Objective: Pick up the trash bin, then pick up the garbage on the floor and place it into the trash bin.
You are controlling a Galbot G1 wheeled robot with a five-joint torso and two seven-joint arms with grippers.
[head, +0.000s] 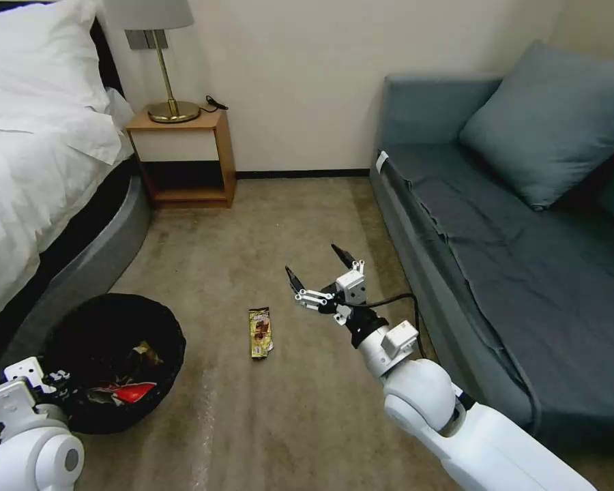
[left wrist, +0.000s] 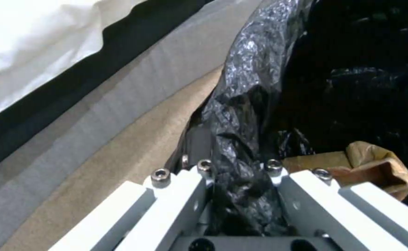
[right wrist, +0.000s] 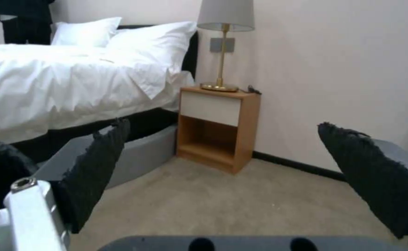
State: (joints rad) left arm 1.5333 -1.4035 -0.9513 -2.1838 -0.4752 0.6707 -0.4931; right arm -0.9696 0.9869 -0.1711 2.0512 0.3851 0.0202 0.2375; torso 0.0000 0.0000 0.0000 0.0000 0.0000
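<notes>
Wrapper lies to the left of our spread right gripper

Our trash bin [head: 112, 361] hangs low at left, its bag rim pinched in our left gripper [left wrist: 239, 174]; our right gripper [head: 323, 274], fingers wide apart, hovers just right of the brown-yellow wrapper [head: 260, 332], whose long axis runs away from us on the floor [head: 286, 423].

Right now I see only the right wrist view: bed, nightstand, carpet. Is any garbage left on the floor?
Observer: Yes. One brown-yellow wrapper lies on the carpet, to the left of the open right hand.
Operator: Where is the trash bin?
Observer: The trash bin is on the robot's left, beside the bed. The left hand is shut on its bagged rim.
Operator: Is something inside it?
Observer: A red packet and crumpled tan paper.
</notes>
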